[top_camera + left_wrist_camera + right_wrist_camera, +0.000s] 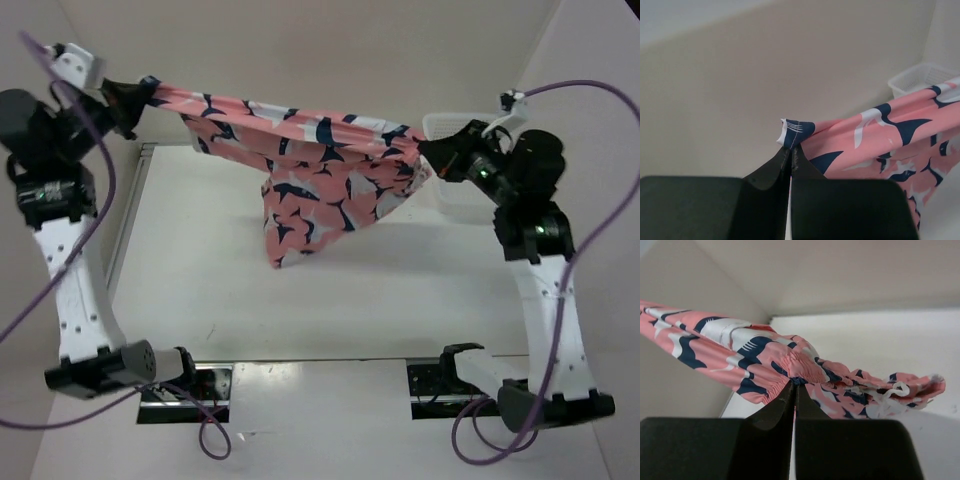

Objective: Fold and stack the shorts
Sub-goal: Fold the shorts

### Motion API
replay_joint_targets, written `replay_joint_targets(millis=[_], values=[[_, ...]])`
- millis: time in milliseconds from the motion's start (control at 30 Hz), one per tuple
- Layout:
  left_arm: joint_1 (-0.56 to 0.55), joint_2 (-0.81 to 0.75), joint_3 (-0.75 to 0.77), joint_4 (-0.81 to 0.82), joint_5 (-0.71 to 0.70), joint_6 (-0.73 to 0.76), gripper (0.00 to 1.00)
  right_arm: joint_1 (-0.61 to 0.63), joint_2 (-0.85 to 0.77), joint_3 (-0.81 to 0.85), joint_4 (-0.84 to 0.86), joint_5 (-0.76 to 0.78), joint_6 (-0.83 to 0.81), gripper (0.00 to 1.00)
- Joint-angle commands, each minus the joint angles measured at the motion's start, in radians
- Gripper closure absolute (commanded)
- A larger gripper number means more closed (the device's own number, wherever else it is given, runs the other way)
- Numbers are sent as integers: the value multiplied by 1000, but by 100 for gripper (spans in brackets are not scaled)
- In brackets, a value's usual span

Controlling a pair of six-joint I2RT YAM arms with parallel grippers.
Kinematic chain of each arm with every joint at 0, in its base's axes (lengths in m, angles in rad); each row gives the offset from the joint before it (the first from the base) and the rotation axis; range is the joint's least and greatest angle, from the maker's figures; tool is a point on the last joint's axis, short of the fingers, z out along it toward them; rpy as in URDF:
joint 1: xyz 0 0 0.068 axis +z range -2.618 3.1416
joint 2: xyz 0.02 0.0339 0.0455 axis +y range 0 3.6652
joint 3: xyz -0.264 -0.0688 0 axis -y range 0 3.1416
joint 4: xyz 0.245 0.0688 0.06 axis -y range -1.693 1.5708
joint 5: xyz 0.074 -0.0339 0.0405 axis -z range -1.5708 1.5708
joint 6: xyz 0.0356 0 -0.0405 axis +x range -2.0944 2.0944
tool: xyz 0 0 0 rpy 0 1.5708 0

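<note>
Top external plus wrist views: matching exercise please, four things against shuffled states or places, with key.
1 left gripper
2 right gripper
3 shorts
4 basket

A white, at the far right of the table
B shut on the shorts' gathered elastic edge
C stretched in the air between both grippers
D shut on the shorts' navy stitched corner

Pairs: 1-D, 2-B, 3-C, 4-A

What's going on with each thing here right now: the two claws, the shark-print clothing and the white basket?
shorts: lifted, stretched between both grippers, middle hanging down, not yet folded.
left gripper: shut on a hem corner of the shorts.
right gripper: shut on the gathered waistband of the shorts.
basket: upright by the right arm; its contents cannot be seen.
</note>
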Motion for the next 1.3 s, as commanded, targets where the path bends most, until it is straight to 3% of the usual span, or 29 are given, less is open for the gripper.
replay_joint_targets(millis=[0, 133, 367, 567, 733, 967, 1100, 1267], values=[[102, -113, 118, 32, -6, 33, 100, -25, -74, 134, -206, -10, -120, 100], [102, -126, 337, -86, 4, 33, 100, 12, -96, 324, -307, -50, -130, 100], [111, -173, 296, -56, -8, 33, 100, 73, -116, 391, -330, -31, -94, 100], [111, -146, 293, -65, -8, 33, 100, 82, -189, 213, -277, 40, -41, 100], [111, -95, 154, -13, -8, 33, 100, 62, -200, -72, -194, 145, 21, 100], [65, 35, -115, 95, -55, 33, 100, -125, 18, -383, 44, 162, 103, 100], [-4, 170, -191, 124, -108, 33, 100, -154, 152, -416, 128, 257, 113, 100], [-73, 346, -211, 164, -180, 33, 100, -163, 319, -384, 194, 229, 146, 100]])
